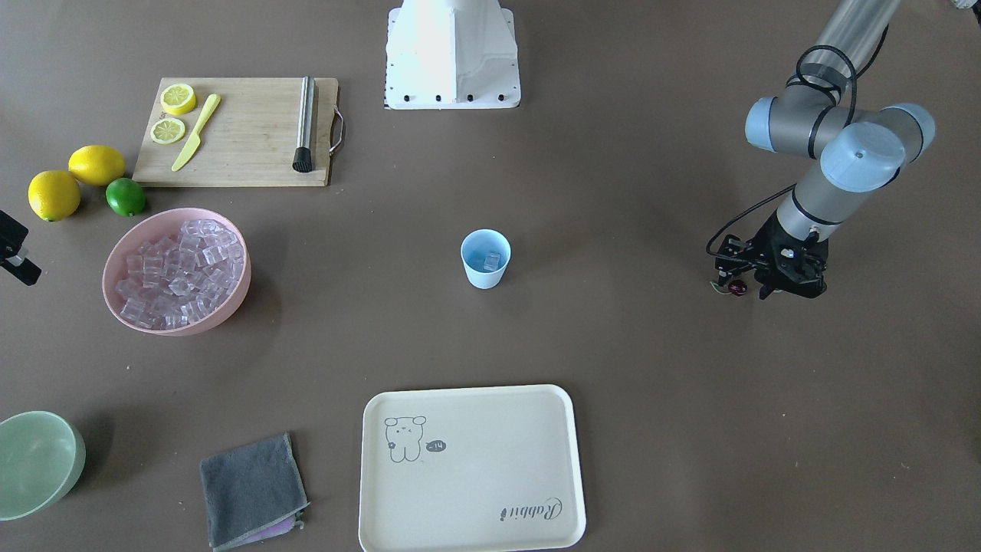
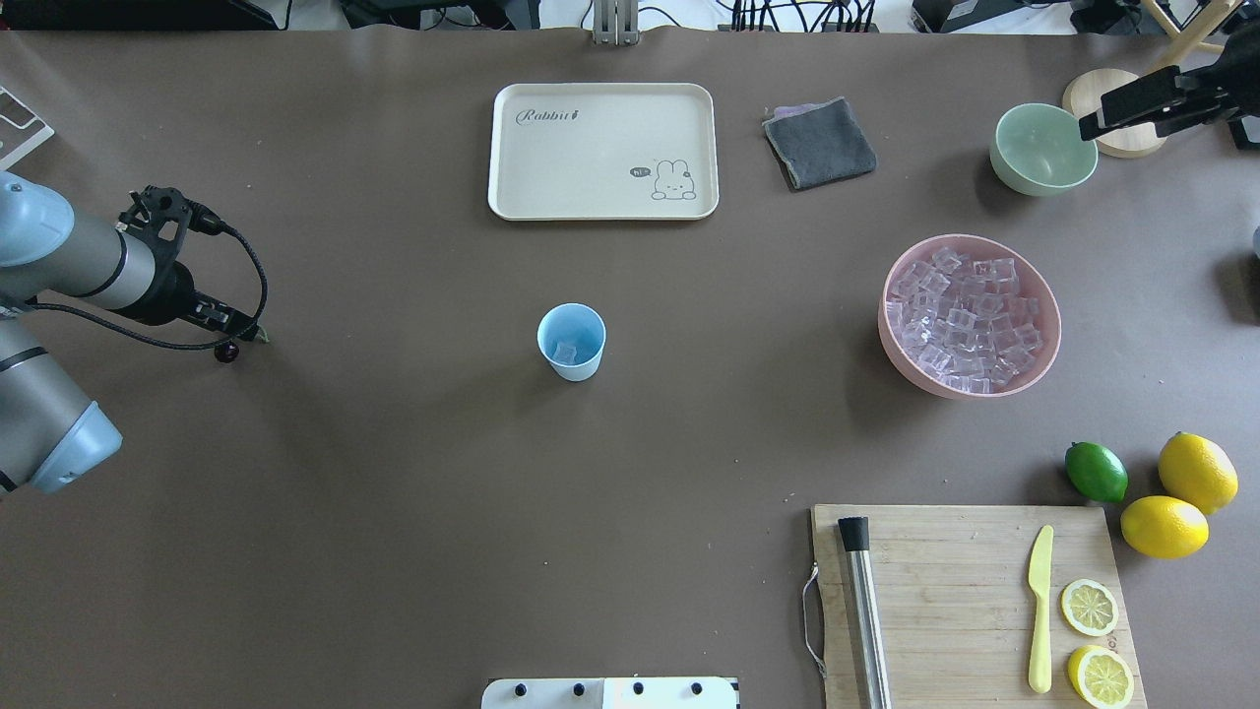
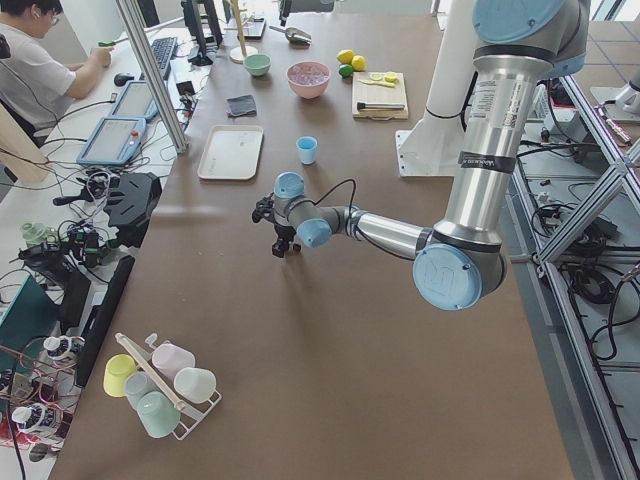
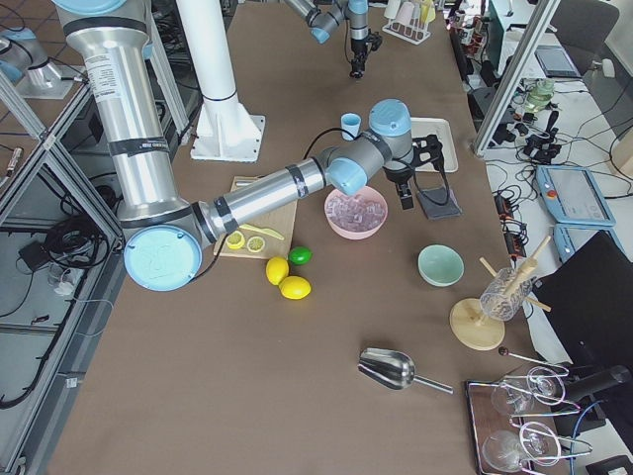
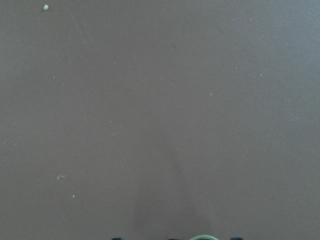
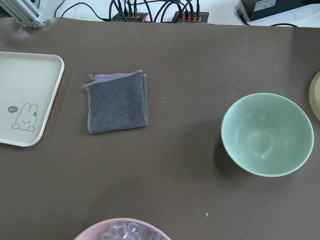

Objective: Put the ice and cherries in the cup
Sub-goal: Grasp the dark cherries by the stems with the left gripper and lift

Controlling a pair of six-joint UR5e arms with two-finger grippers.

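Note:
The light-blue cup [image 2: 571, 342] stands mid-table and also shows in the front view [image 1: 485, 259]; an ice cube [image 2: 566, 351] lies inside it. More ice [image 2: 960, 315] fills the pink bowl [image 2: 1051, 345]. My left gripper [image 2: 244, 331] is at the table's far left, low over it, still open but closing on the green stem of the dark red cherries [image 2: 227, 352], which lie beside its tips [image 1: 736, 288]. The stem's loop [image 5: 202, 236] shows at the bottom edge of the left wrist view. My right gripper [image 2: 1093, 123] is open and empty, raised beyond the mint-green bowl [image 2: 1043, 148].
A cream tray [image 2: 602, 148] and a grey cloth [image 2: 819, 143] lie at the far side. A wooden cutting board [image 2: 965, 591] holds a metal rod, a yellow knife and lemon slices. Two lemons and a lime [image 2: 1096, 471] lie beside it.

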